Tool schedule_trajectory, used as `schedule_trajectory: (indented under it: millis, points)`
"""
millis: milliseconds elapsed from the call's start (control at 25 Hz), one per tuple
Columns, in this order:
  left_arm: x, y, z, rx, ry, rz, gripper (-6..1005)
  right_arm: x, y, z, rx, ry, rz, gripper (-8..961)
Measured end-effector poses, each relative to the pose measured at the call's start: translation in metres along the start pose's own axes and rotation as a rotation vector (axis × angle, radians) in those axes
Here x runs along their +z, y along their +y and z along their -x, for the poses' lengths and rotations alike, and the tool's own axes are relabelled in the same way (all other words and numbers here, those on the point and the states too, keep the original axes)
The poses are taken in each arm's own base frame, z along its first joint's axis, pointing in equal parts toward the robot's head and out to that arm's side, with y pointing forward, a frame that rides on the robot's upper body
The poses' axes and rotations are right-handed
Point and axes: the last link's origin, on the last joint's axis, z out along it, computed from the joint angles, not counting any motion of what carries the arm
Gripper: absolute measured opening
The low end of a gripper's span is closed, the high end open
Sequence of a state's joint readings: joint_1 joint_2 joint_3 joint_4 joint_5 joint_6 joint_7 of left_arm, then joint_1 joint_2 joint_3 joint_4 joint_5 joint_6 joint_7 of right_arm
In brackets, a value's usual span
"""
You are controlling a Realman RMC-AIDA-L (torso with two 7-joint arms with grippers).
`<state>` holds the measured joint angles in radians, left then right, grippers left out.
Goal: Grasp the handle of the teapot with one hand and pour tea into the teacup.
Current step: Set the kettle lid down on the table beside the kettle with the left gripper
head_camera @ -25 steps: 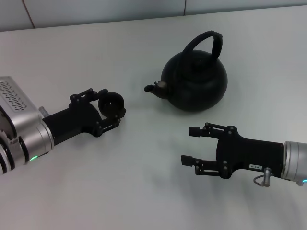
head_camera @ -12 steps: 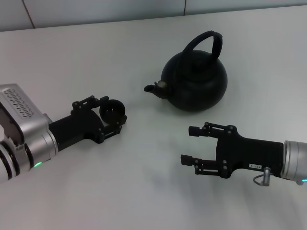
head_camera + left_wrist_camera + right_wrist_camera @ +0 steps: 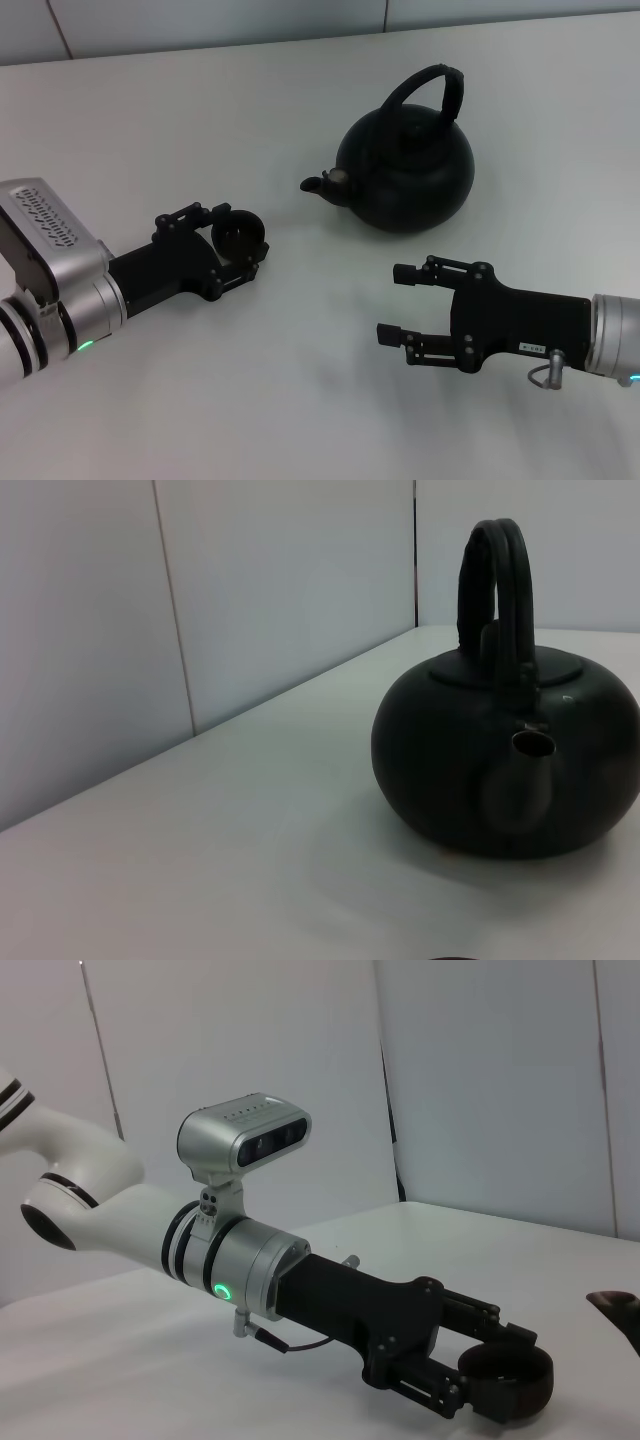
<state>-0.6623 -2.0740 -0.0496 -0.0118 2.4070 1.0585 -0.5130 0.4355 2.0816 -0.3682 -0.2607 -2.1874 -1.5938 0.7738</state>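
White tabletop point(image 3: 300, 400) fills the head view, with a pale panelled wall point(image 3: 200, 20) along its far edge. The teapot point(image 3: 405, 172) stands upright toward the far edge, right of the middle, its stubby spout point(image 3: 322, 184) pointing to the robot's left and the arched handle point(image 3: 432, 90) rising over its lid. In the left wrist view the teapot point(image 3: 510, 770) shows spout-on, resting flat on the tabletop with the handle point(image 3: 497, 590) standing edge-on above it.

The left gripper point(image 3: 235, 245) reaches in from the left edge, low over the tabletop, its fingers closed around the teacup point(image 3: 240, 233), which sits upright with its mouth facing up. The teacup lies to the robot's left of the spout, apart from it, with bare tabletop between them. The right wrist view shows the same hold from the side: the teacup point(image 3: 505, 1383) clasped at the end of the left gripper point(image 3: 480, 1375).

The right gripper point(image 3: 398, 302) is near the right front of the tabletop, its fingers spread wide and holding nothing, well short of the teapot.
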Motion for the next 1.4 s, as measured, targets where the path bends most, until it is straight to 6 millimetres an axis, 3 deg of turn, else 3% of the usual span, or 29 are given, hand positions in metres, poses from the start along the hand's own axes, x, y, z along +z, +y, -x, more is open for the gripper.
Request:
schedule_trajectory:
  millis: [1000, 1080, 1400]
  points:
    - [0.0024, -0.0001, 0.0002, -0.018, -0.003, -0.016, 717, 0.0006, -0.0010, -0.0006, -0.001, 0.006, -0.005, 759]
    - [0.0022, 0.0001, 0.0003, -0.018, -0.003, -0.016, 805, 0.0006, -0.0010, -0.0006, -0.001, 0.006, -0.005, 759]
    - [-0.0040, 0.0002, -0.0013, -0.024, 0.034, -0.011, 805, 0.0009, -0.0013, -0.0010, 0.000, 0.008, -0.007, 758]
